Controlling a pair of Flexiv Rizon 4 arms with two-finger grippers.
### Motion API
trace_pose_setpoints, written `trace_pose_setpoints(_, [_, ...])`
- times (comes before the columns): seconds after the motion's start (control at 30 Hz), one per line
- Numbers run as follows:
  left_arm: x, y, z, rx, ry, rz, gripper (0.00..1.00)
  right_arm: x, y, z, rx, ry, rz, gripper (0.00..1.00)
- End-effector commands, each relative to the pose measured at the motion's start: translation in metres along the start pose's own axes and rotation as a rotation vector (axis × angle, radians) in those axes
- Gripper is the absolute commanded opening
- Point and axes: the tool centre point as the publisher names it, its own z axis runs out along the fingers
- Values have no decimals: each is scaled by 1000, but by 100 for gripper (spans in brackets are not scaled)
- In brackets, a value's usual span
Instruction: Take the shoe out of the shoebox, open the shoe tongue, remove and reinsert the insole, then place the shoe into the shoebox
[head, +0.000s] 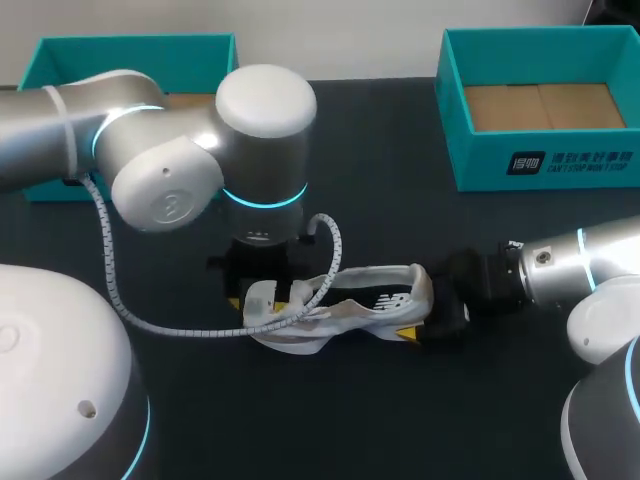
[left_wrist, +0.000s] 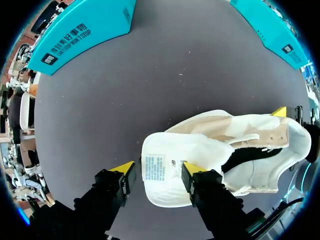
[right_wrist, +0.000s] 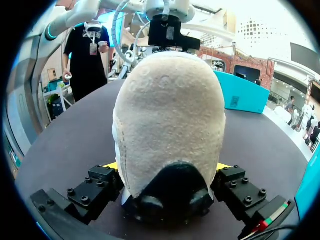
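A white and beige shoe (head: 350, 300) stands on the dark table, toe toward my left arm. My left gripper (head: 268, 298) hangs over its front. In the left wrist view the raised tongue (left_wrist: 165, 170) with its label lies between the open fingers of the left gripper (left_wrist: 158, 169); one fingertip (left_wrist: 192, 167) is against the tongue and the other stands clear of it. My right gripper (head: 437, 318) is at the heel. In the right wrist view the shoe's heel (right_wrist: 167, 115) fills the right gripper (right_wrist: 167, 172), with both fingers pressed against its sides.
A teal shoebox (head: 540, 160) stands open at the back right, showing a cardboard floor. A second teal box (head: 60, 50) sits at the back left, partly behind my left arm. A braided cable (head: 110, 270) loops from the left arm down past the shoe.
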Motion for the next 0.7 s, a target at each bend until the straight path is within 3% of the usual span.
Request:
trace_pose_setpoints(0.03, [-19, 10, -36, 38, 131, 75, 100, 0, 1, 0, 2, -2, 0, 0])
trace_pose_setpoints(0.13, [-19, 6, -56, 51, 236, 242, 100, 0, 1, 0, 2, -2, 0, 0])
trace_pose_setpoints(0.2, [-18, 3, -68, 29, 285, 491, 100, 0, 1, 0, 2, -2, 0, 0])
trace_pose_setpoints(0.23, [-17, 1, -72, 97, 300, 566, 100, 0, 1, 0, 2, -2, 0, 0])
trace_pose_setpoints(0.27, [-17, 1, -75, 94, 302, 718, 100, 0, 1, 0, 2, -2, 0, 0])
trace_pose_setpoints(0.3, [-19, 1, -79, 80, 326, 866, 100, 0, 1, 0, 2, -2, 0, 0])
trace_pose_setpoints(0.4, [-31, -1, -89, -102, 396, 1397, 100, 0, 1, 0, 2, -2, 0, 0])
trace_pose_setpoints(0.7, [-31, -1, -89, -102, 396, 1397, 100, 0, 1, 0, 2, -2, 0, 0])
